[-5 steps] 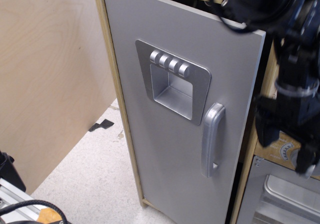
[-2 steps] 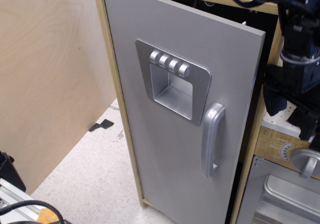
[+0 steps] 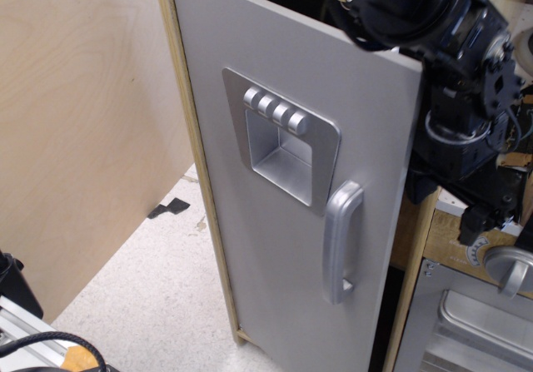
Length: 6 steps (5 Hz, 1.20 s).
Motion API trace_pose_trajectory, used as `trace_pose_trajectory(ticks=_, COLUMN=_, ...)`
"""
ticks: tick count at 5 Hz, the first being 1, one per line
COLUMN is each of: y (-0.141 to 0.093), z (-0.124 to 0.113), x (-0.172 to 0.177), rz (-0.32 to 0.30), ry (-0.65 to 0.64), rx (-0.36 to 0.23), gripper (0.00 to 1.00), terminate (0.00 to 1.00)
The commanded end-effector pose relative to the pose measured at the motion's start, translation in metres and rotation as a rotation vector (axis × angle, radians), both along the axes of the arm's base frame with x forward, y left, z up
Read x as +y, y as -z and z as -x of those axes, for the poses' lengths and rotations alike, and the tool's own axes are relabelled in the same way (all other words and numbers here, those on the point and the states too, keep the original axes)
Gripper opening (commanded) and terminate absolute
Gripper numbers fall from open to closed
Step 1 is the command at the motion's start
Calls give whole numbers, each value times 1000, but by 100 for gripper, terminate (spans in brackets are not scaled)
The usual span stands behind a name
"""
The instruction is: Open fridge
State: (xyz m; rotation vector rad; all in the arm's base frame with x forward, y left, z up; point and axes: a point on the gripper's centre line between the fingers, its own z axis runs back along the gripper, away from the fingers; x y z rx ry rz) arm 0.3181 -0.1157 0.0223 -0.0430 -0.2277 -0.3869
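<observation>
The fridge stands in a light wood frame (image 3: 196, 181). Its flat grey door (image 3: 266, 264) is ajar, hinged on the left, with its free right edge swung out from the frame and a dark gap behind it. The door carries a recessed silver dispenser panel (image 3: 283, 147), a row of round buttons (image 3: 275, 111) and a silver loop handle (image 3: 341, 240). My black arm and gripper (image 3: 479, 193) hang at the upper right, close against the door's free edge and partly behind it. The fingers are not clearly visible.
A smaller grey oven door with a round knob (image 3: 508, 270) and a metal window (image 3: 479, 326) sits at the lower right. A plywood wall (image 3: 83, 139) stands on the left. The speckled floor (image 3: 158, 297) has a black tape mark (image 3: 171, 207). A cable and rail (image 3: 33, 343) lie at the bottom left.
The door has swung further open, and its free edge and handle have shifted left. My arm has come back from the right to the door's edge at the top.
</observation>
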Motion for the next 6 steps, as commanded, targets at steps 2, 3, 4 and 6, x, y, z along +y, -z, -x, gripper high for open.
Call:
trace_pose_trajectory(ticks=2, y=-43, z=62, x=10, rz=-7, ry=-142, rx=42, gripper=100, terminate=0)
trace_pose_trajectory(ticks=3, y=-52, z=94, x=-2, rz=-4, ry=-201, rx=94, gripper=100, terminate=0)
trace_pose_trajectory(ticks=4, y=-47, z=103, x=6, rz=8, ry=-207, rx=98, gripper=100, terminate=0)
trace_pose_trajectory(ticks=6, y=-46, z=94, x=103, rz=26, ry=-158, rx=105, gripper=100, terminate=0)
